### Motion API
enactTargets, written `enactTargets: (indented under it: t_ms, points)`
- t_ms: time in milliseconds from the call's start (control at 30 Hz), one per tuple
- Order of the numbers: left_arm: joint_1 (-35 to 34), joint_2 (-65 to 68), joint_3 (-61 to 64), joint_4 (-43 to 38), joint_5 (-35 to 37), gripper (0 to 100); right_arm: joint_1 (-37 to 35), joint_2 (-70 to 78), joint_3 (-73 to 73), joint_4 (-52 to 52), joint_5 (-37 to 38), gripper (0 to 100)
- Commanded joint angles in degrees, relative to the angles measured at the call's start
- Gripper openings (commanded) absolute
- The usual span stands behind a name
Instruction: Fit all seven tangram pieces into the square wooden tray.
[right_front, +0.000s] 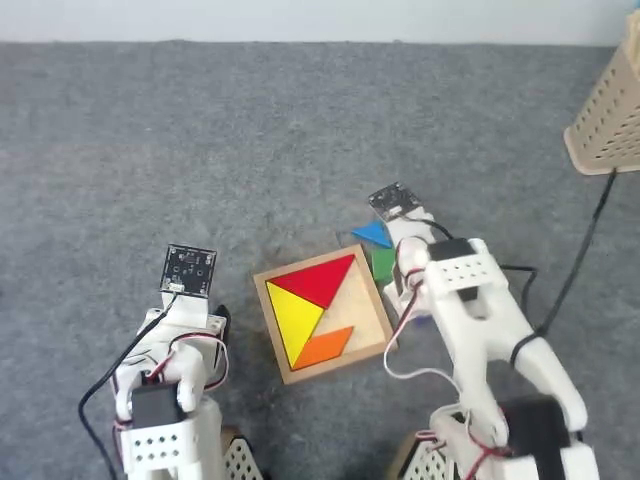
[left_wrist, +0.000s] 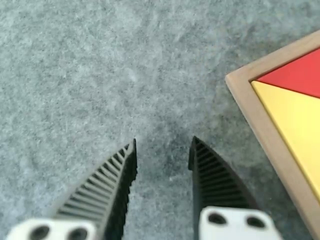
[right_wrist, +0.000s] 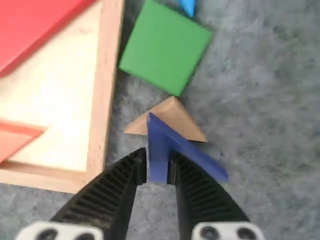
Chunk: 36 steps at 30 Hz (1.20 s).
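Grey carpet: right pincer clamps blue piece edgewise.

grey felt table, wooden tray, green square (beside it)

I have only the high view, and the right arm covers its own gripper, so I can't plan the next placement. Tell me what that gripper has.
Observer: The right gripper is shut on a dark blue piece, outside the tray, near its rim.
Operator: Report what lies next to that piece.
Observer: A tan triangle lies on the carpet right behind it. I cannot tell whether they touch or only overlap in the picture.
Operator: Now give me the other arm's state.
Observer: The left gripper is open and holds nothing. It is over bare carpet beside a corner of the tray.
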Motion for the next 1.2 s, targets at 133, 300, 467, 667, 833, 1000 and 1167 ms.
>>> enactTargets:
  t_ms: [133, 300, 467, 667, 833, 1000, 1167]
  points:
    - [0.1, -0.4, -0.7, 0.3, -0.3, 17, 11.8, 8.5, -9.1, -0.7, 0.0, 8.1]
    - [0.1, -0.4, -0.7, 0.3, -0.3, 17, 12.7, 9.9, -13.5, 3.8, -2.3, 8.4]
    - [0.1, -0.4, -0.7, 0.3, -0.3, 17, 7.4, 6.7, -15.6, 8.0, -1.8, 8.4]
    - [0.1, -0.4, -0.7, 0.3, -0.3, 17, -0.5, -1.3, -13.8, 11.3, 16.4, 11.9]
    - [0.1, -0.4, -0.7, 0.3, -0.3, 17, -1.5, -4.0, -10.1, 10.4, 35.9, 25.4]
    - [0.1, -0.4, -0.7, 0.3, -0.3, 17, -1.8, -1.8, -8.7, 6.9, 47.5, 29.2]
    - [0.1, -0.4, -0.7, 0.3, -0.3, 17, -1.7, 2.2, -8.7, 6.7, 54.4, 29.2]
